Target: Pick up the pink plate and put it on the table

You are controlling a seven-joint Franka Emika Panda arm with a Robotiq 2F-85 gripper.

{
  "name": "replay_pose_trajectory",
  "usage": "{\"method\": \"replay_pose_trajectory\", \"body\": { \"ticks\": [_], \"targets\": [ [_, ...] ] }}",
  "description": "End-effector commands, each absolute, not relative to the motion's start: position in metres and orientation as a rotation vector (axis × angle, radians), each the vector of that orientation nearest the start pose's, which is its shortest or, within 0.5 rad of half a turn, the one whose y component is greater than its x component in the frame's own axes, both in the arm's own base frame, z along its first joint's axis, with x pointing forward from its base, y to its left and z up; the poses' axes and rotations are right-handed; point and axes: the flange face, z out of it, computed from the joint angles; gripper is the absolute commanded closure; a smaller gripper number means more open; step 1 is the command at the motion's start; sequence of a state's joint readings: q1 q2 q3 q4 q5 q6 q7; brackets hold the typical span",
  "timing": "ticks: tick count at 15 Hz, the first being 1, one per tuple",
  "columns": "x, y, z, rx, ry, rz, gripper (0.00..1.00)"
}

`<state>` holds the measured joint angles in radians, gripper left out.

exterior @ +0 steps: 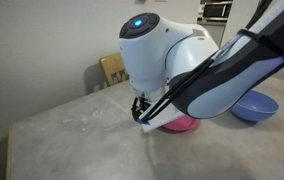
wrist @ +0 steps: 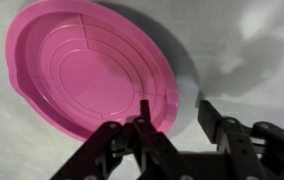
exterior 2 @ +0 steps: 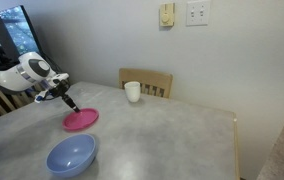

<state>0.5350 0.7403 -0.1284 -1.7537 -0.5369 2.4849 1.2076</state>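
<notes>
The pink plate (wrist: 87, 70) lies on the light grey table (exterior 2: 172, 140), right side up. My gripper (wrist: 173, 108) is open at the plate's edge. One finger is over the plate's inside and the other is outside the rim, so the rim sits between them. In both exterior views the gripper (exterior 2: 72, 105) (exterior: 142, 115) points down at the plate (exterior 2: 80, 120). In one of them the arm hides most of the plate (exterior: 182, 125). I cannot tell whether the fingers touch the rim.
A blue-purple bowl (exterior 2: 72, 153) (exterior: 254, 106) stands on the table close to the plate. A white cup (exterior 2: 132, 92) stands near the far edge in front of a wooden chair (exterior 2: 152, 80) (exterior: 112, 68). A wall lies behind.
</notes>
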Motion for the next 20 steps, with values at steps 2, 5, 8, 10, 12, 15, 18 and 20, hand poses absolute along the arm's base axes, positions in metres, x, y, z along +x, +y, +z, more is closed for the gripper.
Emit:
{"method": "replay_pose_trajectory", "body": {
  "ticks": [2,5,8,10,12,15,18,20],
  "targets": [
    [0.586,0.250,0.175,-3.331,0.687,-0.612,0.08],
    [0.576,0.234,0.198,-3.323,0.770,-0.660,0.00],
    [0.563,0.218,0.227,-3.297,0.784,-0.621,0.00],
    [0.555,0.208,0.246,-3.272,0.763,-0.567,0.00],
    [0.547,0.199,0.266,-3.249,0.747,-0.502,0.00],
    [0.537,0.187,0.298,-3.212,0.684,-0.429,0.00],
    [0.530,0.180,0.328,-3.179,0.619,-0.360,0.00],
    [0.526,0.176,0.344,-3.148,0.587,-0.304,0.00]
  ]
}}
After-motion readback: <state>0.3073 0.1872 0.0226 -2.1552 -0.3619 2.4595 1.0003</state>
